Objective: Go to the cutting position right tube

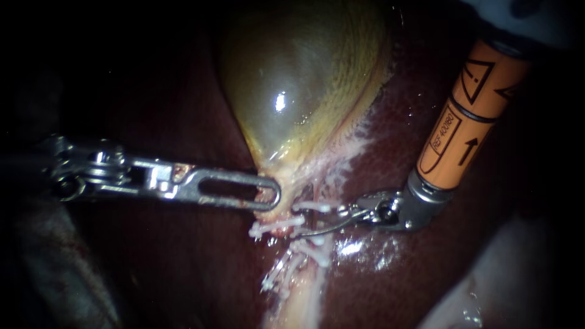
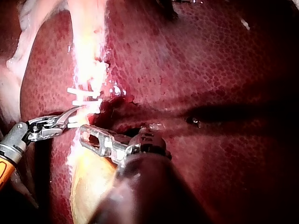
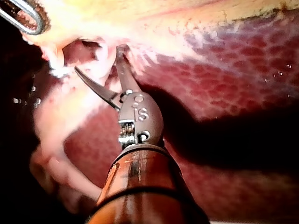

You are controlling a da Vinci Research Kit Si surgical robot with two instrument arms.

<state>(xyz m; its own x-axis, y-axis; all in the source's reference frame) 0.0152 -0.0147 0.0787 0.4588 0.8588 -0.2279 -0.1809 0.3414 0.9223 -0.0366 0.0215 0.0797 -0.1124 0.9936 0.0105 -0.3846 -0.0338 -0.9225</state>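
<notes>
A silver slotted left instrument [image 1: 271, 198] comes in from the left, clamped on the narrow neck of the yellow-green gallbladder [image 1: 292, 91], which lies on the dark red liver [image 1: 183, 262]. Just to its right, the pale right tube [image 1: 304, 242] runs down from the neck, between white clips [image 1: 317, 207]. The orange-shafted right instrument [image 1: 311, 220], the nearer one, reaches crosswise to it, blades apart, apparently straddling it.

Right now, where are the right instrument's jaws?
The right instrument is just right of centre in the endoscope view, jaws open at the clipped tube, below the gallbladder.
</notes>
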